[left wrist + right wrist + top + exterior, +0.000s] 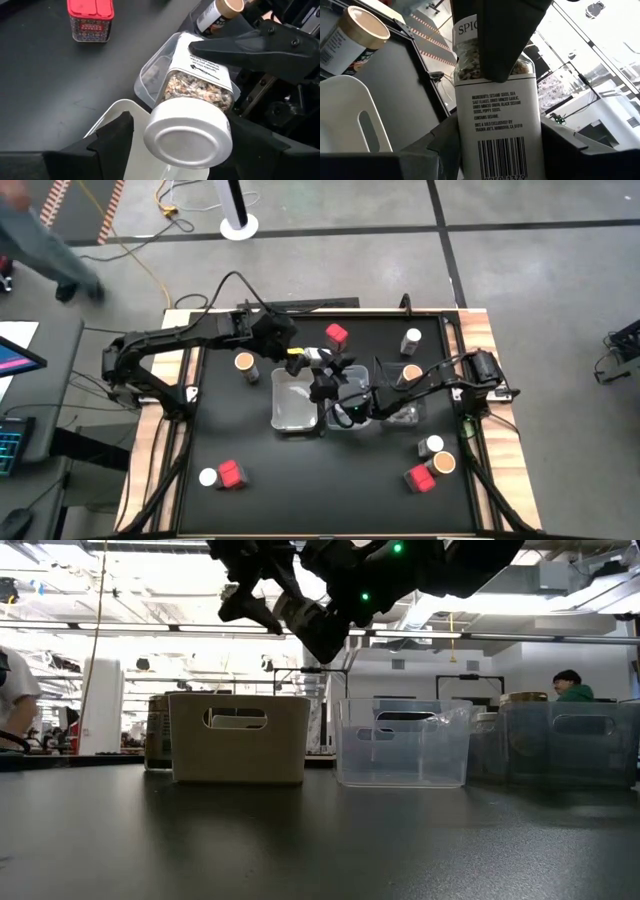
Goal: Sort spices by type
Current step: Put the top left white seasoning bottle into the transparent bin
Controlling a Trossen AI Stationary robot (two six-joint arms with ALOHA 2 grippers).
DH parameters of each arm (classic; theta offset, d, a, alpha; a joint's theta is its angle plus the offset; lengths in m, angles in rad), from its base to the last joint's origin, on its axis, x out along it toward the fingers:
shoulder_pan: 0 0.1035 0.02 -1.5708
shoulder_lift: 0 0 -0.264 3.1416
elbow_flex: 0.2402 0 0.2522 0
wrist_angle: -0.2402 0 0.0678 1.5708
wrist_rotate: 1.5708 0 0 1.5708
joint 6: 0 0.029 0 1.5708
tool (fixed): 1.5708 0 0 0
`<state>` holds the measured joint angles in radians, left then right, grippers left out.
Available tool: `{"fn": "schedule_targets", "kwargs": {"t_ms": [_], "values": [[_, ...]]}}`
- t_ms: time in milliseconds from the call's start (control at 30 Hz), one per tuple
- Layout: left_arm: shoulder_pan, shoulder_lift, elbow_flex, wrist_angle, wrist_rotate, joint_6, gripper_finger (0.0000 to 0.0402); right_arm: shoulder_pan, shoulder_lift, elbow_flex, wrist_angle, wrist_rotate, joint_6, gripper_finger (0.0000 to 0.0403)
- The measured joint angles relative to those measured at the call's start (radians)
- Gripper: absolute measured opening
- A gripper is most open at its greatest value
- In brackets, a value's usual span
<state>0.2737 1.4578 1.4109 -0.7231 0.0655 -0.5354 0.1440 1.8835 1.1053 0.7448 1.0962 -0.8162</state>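
A white-lidded spice jar (197, 92) of seeds hangs over the trays at the table's middle, between both grippers. My right gripper (495, 150) reaches in from the right and is shut on its labelled body. My left gripper (187, 145) comes from the left, slanting down. It is open, with a finger on each side of the jar's white lid (187, 142) and a gap showing on one side. Other spices stand on the black table: red boxes (337, 333) (232, 473) (418, 478), tan-lidded jars (244, 362) (411, 372) (444, 463) and white-lidded jars (412, 338) (434, 445) (207, 476). My right gripper pinches the jar's labelled body (470, 145) between its two fingers, near the base end. One finger (240, 47) lies over the label's side. The fingers come in level from the table's right. The jar is lifted clear above the trays, its lid end toward my left gripper.
A white tray (282, 415) and two clear trays (362, 370) (408, 418) stand side by side at the table's middle, right under the grippers. In the low view they show as a row of bins (238, 738) (403, 742) (570, 745). People show in the room behind.
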Motion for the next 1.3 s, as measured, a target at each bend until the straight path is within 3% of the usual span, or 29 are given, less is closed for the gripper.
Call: {"fn": "schedule_targets", "kwargs": {"t_ms": [500, 767, 900, 1033, 1300], "values": [[0.0, -0.091, -0.001, 0.009, -0.021, 0.154, 0.0286, 0.024, -0.002, 0.001, -0.003, 0.096, -0.003, 0.0234], [-0.04, -0.168, -0.002, -0.075, -0.239, 0.217, 0.0286, 0.064, -0.002, 0.0, -0.005, 0.271, 0.045, 0.0233], [-0.086, -0.188, -0.066, -0.068, -0.338, 0.233, 0.0286, 0.073, -0.003, -0.045, -0.008, 0.271, 0.164, 0.0233], [-0.106, -0.225, -0.201, 0.02, -0.347, 0.238, 0.0286, 0.089, -0.003, -0.103, -0.01, 0.19, 0.342, 0.0233], [-0.126, -0.388, -0.559, 0.475, -0.268, 0.279, 0.0286, 0.084, -0.163, -0.207, -0.043, -0.179, 0.626, 0.0233]]}}
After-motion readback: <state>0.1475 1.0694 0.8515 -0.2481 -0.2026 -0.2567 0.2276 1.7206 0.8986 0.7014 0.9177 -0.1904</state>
